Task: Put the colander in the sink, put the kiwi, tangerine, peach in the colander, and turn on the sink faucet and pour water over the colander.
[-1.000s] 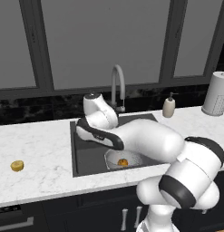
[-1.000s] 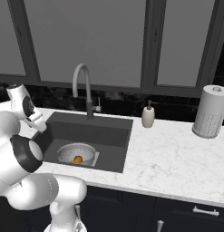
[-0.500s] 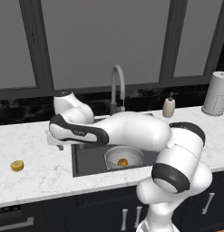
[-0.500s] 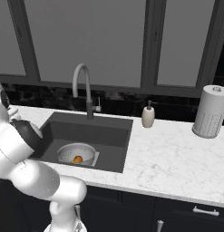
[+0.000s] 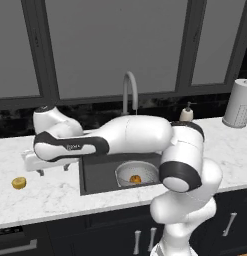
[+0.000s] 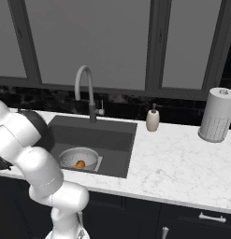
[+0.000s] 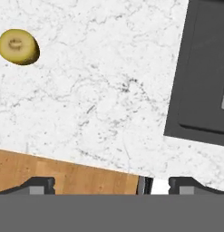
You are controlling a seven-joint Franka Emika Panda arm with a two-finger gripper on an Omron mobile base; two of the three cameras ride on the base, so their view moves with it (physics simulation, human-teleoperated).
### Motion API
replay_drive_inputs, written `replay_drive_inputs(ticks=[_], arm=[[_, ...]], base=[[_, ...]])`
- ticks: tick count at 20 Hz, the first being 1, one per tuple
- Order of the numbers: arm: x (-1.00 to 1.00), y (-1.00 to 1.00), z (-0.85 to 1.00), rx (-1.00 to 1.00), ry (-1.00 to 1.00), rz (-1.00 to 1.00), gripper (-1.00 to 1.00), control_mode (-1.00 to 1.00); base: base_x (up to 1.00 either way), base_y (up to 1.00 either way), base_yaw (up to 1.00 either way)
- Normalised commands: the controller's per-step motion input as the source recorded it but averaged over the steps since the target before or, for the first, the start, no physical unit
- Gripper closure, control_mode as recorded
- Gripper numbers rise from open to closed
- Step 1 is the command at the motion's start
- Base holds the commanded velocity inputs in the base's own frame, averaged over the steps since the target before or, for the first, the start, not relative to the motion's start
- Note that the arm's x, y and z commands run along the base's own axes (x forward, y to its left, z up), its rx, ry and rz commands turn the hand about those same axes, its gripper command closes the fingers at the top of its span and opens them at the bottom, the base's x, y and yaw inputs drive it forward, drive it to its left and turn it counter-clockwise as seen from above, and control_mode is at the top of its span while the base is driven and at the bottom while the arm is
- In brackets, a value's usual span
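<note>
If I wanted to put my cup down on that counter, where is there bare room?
The marble stretch between the soap dispenser and the white perforated cylinder is bare. Left of the sink it is busier: the kiwi lies there and the open gripper hovers between them.

Bare marble counter (image 5: 55, 192) lies open between the hand (image 5: 51, 169) and the kiwi (image 5: 18, 183) at the frame's left; the sink (image 5: 97, 172) edge borders that stretch on the right.

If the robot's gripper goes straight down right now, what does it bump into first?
Probably the bare white marble counter. The open gripper points down at it; the kiwi lies off to one side, the sink to the other.
</note>
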Motion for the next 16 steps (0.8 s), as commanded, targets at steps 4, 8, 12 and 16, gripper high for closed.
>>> replay_drive_inputs(ticks=[4,8,12,16], arm=[[0.38,0.00,-0.53,0.05,-0.06,0.16,-1.00,-1.00],[0.23,0.05,-0.44,0.07,-0.12,0.21,-1.00,-1.00],[0.00,0.28,-0.14,0.11,-0.06,0.25,-1.00,-1.00],[0.00,0.18,-0.01,0.12,-0.03,0.24,-1.00,-1.00]], base=[[0.00,0.00,0.00],[0.00,0.00,0.00],[0.00,0.00,0.00],[0.00,0.00,0.00]])
